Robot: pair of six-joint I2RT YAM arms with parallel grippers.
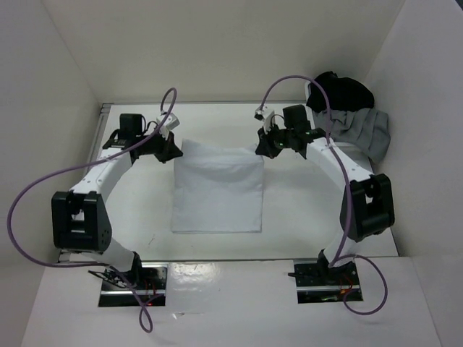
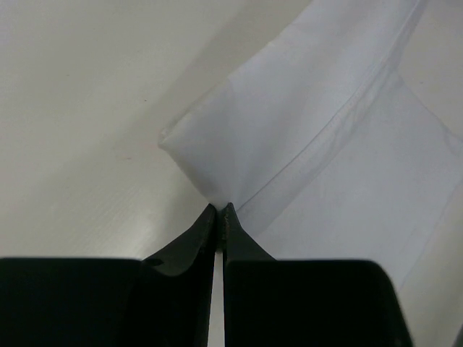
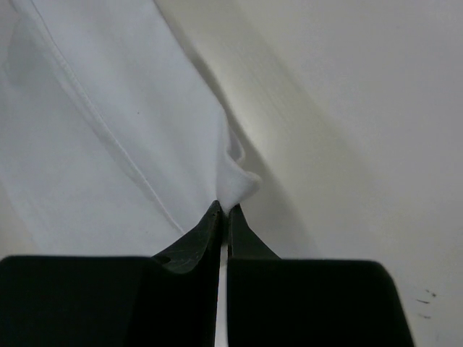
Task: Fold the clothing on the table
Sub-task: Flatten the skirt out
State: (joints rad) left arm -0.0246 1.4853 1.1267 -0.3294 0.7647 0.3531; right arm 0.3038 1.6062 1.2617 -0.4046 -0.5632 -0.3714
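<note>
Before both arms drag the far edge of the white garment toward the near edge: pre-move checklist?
1. left gripper shut on the far-left corner of the white garment: ok.
2. right gripper shut on its far-right corner: ok.
3. near part of the garment flat on the table: ok.
4. grey garment and black garment apart from the white one: ok.
5. every layer caught in each pinch: cannot tell.

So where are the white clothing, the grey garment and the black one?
white clothing [image 1: 217,195]: top view, its flat middle.
grey garment [image 1: 369,134]: top view, its rumpled middle.
black garment [image 1: 344,91]: top view, its bunched middle.
</note>
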